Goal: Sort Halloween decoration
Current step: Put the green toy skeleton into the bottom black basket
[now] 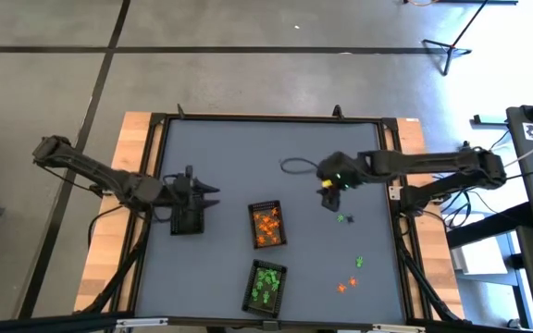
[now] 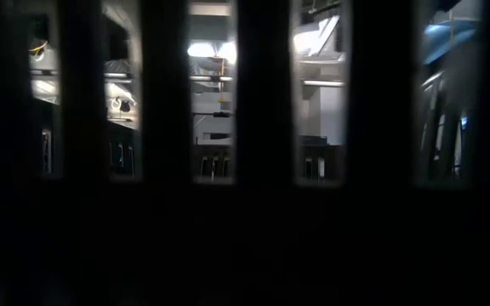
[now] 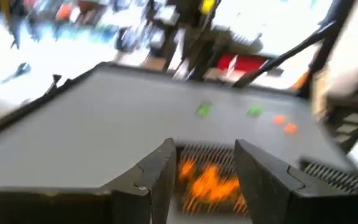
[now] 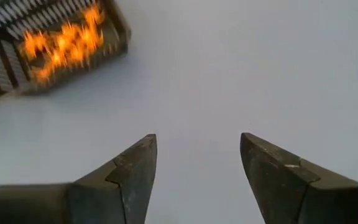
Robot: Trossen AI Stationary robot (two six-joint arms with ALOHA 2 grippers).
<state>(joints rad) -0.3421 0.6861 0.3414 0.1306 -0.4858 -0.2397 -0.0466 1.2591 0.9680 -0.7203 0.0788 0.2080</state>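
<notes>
The Halloween decoration is tiny orange and green trinkets. Orange ones fill a dark tray (image 1: 266,225) (image 4: 55,43) (image 3: 209,177) at mid-table. Green ones fill a second tray (image 1: 266,285) nearer the front edge. Loose green trinkets (image 1: 343,218) (image 1: 360,262) and orange ones (image 1: 347,284) (image 3: 284,123) lie on the mat to the right. My left gripper (image 1: 211,194) (image 3: 207,171) is open beside a third dark tray (image 1: 188,222) and points toward the orange tray. My right gripper (image 1: 329,192) (image 4: 197,168) is open above bare mat, right of the orange tray.
A thin dark cord loop (image 1: 294,166) hangs over the mat from my right wrist. A raised dark frame (image 1: 266,118) edges the grey mat. In the low view, dark upright bars (image 2: 262,93) block the table from sight.
</notes>
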